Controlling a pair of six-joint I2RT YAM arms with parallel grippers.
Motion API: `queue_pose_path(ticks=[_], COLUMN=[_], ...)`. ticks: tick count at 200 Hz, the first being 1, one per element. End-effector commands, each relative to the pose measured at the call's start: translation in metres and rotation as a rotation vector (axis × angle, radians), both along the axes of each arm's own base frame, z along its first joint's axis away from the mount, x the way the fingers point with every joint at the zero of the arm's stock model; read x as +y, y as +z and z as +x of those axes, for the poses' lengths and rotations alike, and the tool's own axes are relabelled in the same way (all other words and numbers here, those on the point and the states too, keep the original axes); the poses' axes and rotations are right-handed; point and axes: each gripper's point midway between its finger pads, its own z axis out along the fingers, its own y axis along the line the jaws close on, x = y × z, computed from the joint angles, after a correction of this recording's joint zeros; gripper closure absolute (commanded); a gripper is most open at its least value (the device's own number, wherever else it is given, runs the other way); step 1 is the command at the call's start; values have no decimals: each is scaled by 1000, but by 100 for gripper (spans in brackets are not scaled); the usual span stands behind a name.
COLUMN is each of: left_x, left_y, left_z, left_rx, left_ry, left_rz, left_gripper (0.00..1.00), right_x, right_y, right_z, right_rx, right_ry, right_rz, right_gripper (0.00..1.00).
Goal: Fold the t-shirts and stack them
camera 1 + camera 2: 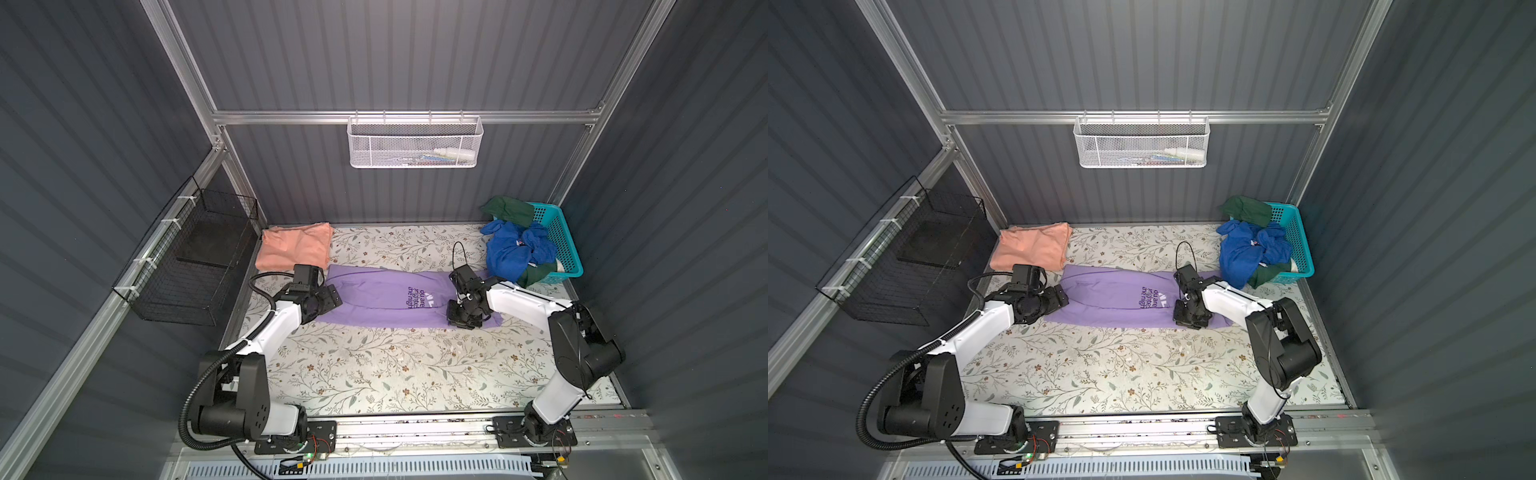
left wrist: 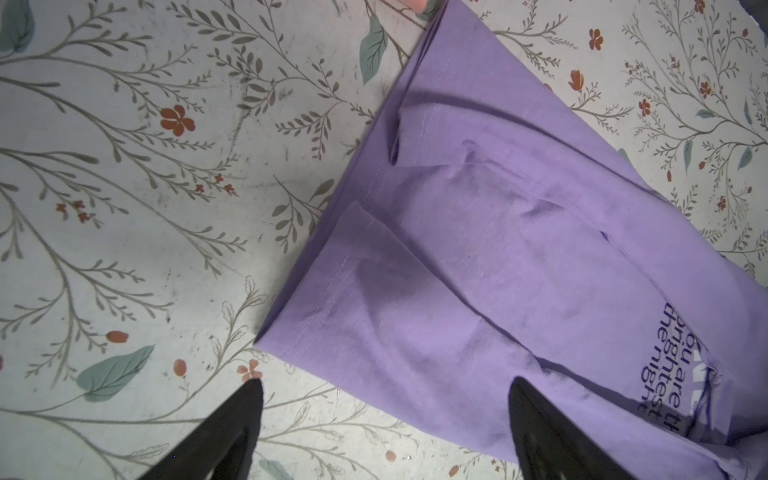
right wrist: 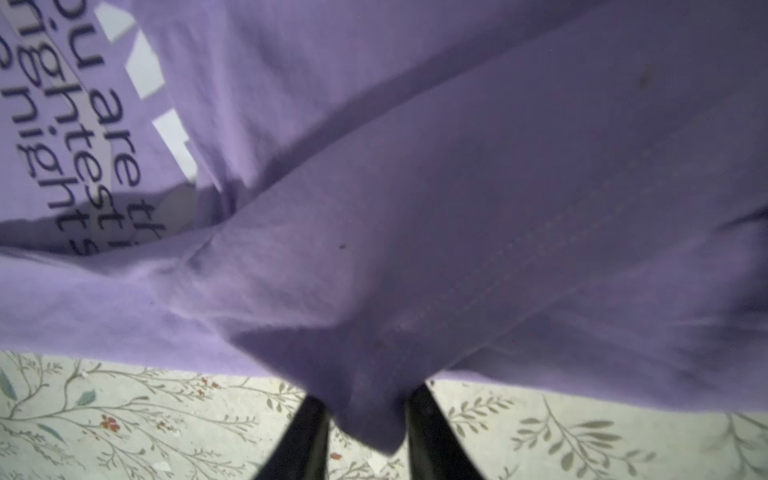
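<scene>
Presently, operator, your stock on the floral table (image 1: 395, 374) reads as follows.

Lettering: only the lavender t-shirt (image 1: 386, 297) carries any. You can read dark purple fragments, "ou are", "brightest" and "the night", with white shapes beside them. A fold cuts off the rest.

Count:
- Two t-shirts are laid out.
  - The lavender t-shirt lies as a long folded band across the middle of the table.
  - The salmon t-shirt (image 1: 293, 249), plain, lies folded at the far left corner, just beside the lavender one's left end.
- One blue garment (image 1: 515, 253) and dark green cloth (image 1: 507, 210) spill from one turquoise basket (image 1: 561, 237) at the far right.
- One white mesh basket (image 1: 415, 143) hangs on the back rail.
- One black wire basket (image 1: 187, 266) hangs on the left wall.

Views:
- Both top views hide how the jaws stand, and the wrist views settle it.
  - Your left gripper (image 2: 385, 386) stands wide and holds nothing. One finger (image 2: 232, 432) is over bare table, the other over the lavender cloth.
  - Your right gripper (image 3: 368, 415) is narrow, pinching a corner of the lavender t-shirt at its right end, on the near edge.
- Only the top views show you the salmon t-shirt whole and the three baskets.
</scene>
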Motion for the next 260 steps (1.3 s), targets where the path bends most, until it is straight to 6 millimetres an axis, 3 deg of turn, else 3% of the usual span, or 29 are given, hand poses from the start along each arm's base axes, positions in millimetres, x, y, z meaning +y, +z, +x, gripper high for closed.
queue_pose_path(ticks=[1, 42, 193, 210, 226, 235, 251, 260], left_x=[-1, 0, 2, 3, 3, 3, 0, -2], left_y=[-8, -12, -14, -13, -13, -13, -12, -9], left_z=[-3, -4, -14, -16, -17, -18, -18, -17], left_rx=[45, 67, 87, 90, 91, 97, 96, 88], left_ry=[-24, -21, -22, -19, -20, -22, -26, -36], left_rz=[23, 28, 33, 38, 37, 35, 23, 15], left_gripper=[8, 8, 8, 8, 7, 7, 7, 7], right_x=[-2, -3, -8, -3, -5, -6, -9, -10], right_y=[7, 20, 14, 11, 11, 13, 22, 27], right_z=[10, 28, 104, 107, 112, 115, 118, 118], right_rx=[-29, -59, -59, -61, -63, -64, -76, -89], right_ry=[2, 58, 302, 331, 345, 348, 325, 306], right_rz=[-35, -150, -472, -463, -482, -486, -468, -436], right_gripper=[80, 100, 98, 91, 73, 56, 40, 37])
